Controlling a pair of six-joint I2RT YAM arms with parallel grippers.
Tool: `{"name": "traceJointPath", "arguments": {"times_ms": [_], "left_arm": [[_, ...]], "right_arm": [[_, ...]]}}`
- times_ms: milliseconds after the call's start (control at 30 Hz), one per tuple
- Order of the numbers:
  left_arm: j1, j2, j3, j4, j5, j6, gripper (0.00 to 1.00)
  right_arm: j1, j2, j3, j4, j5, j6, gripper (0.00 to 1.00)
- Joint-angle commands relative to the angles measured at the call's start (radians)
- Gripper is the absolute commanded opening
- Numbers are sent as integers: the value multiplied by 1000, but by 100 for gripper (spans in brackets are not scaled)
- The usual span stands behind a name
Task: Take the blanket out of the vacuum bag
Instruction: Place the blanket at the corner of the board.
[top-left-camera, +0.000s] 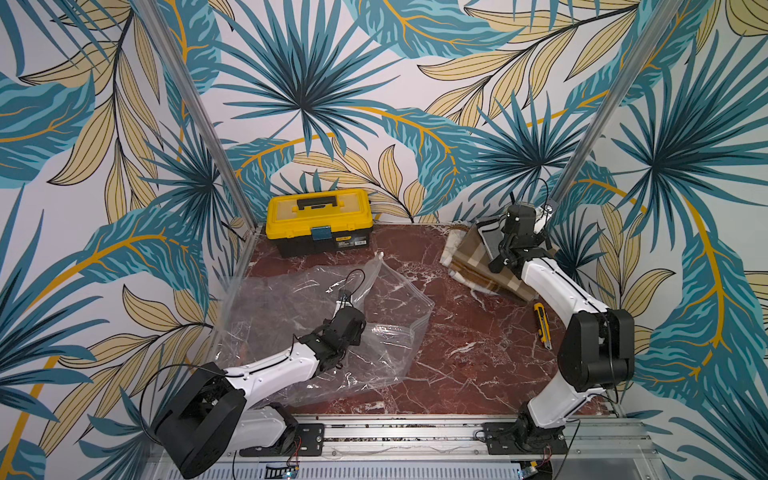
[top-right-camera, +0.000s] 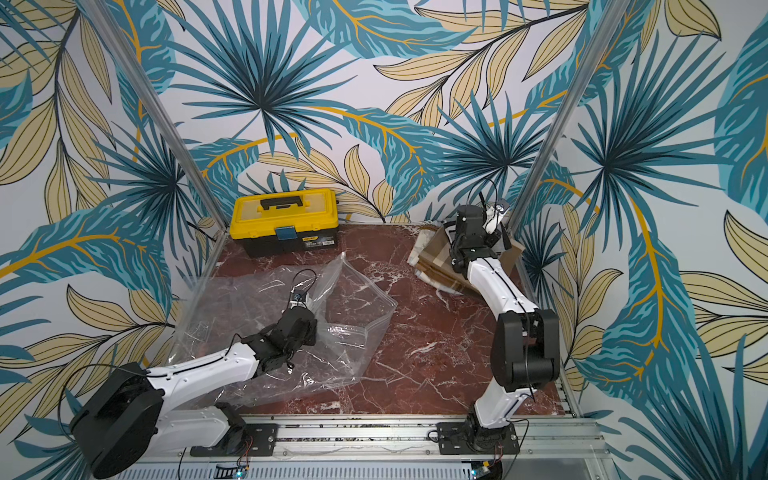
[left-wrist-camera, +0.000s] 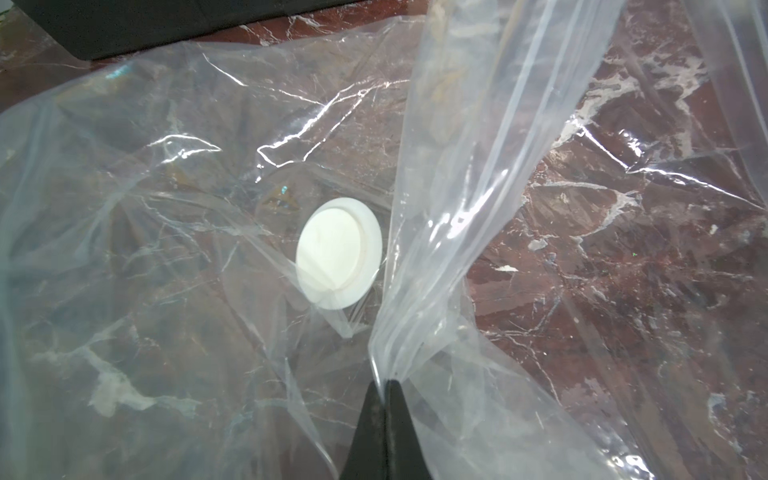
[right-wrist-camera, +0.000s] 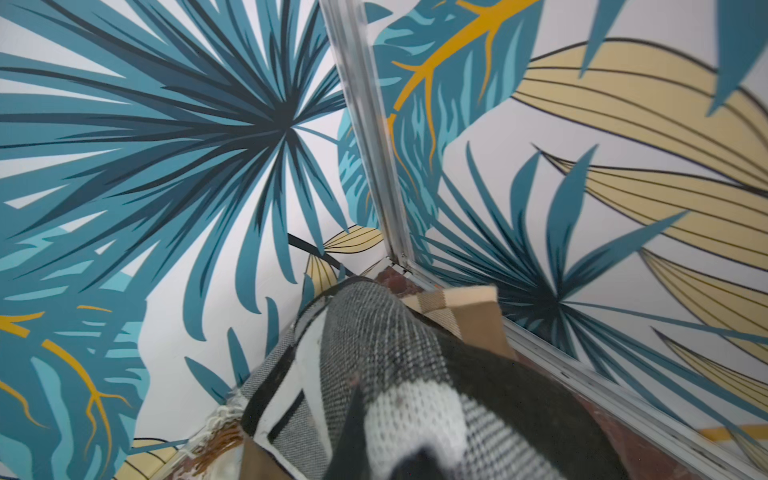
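The vacuum bag (top-left-camera: 332, 332) (top-right-camera: 282, 328) lies crinkled and see-through on the left half of the marble table in both top views. Its round white valve (left-wrist-camera: 338, 253) shows in the left wrist view. My left gripper (left-wrist-camera: 384, 380) (top-left-camera: 348, 305) is shut on a bunched fold of the bag's plastic, lifted a little off the table. The blanket (right-wrist-camera: 374, 365) (top-left-camera: 490, 239), a grey, black and white weave, is outside the bag at the far right corner. My right gripper (right-wrist-camera: 386, 440) (top-left-camera: 500, 247) is shut on it.
A folded brown checked cloth (top-left-camera: 478, 268) with a fringe lies under the blanket. A yellow toolbox (top-left-camera: 318, 220) stands at the back left. A yellow utility knife (top-left-camera: 542, 324) lies by the right arm. Aluminium posts (top-left-camera: 582, 145) and patterned walls close the corners.
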Motion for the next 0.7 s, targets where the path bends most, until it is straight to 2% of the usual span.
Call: {"name": "traceJointPath", "arguments": {"times_ms": [0, 167, 367, 433, 467, 567, 600, 667], "left_arm": [[5, 11, 11, 28, 30, -2, 0], [4, 18, 10, 42, 46, 4, 0], [5, 23, 27, 38, 57, 12, 0], [4, 18, 28, 33, 58, 11, 0], [5, 14, 26, 30, 58, 9, 0], [6, 1, 20, 24, 58, 7, 0], [5, -2, 16, 24, 58, 7, 0], [5, 2, 14, 27, 61, 7, 0]], "right_arm": [[-29, -108, -100, 23, 90, -11, 0], [-96, -199, -239, -21, 65, 14, 0], [-110, -193, -297, -36, 50, -12, 0], [-110, -190, -307, -50, 57, -12, 11], [-110, -192, -307, -69, 57, -16, 21], [-110, -211, -286, -145, 29, -59, 65], [-109, -219, -278, -170, 16, -72, 74], [-106, -231, -274, -182, -36, -112, 83]]}}
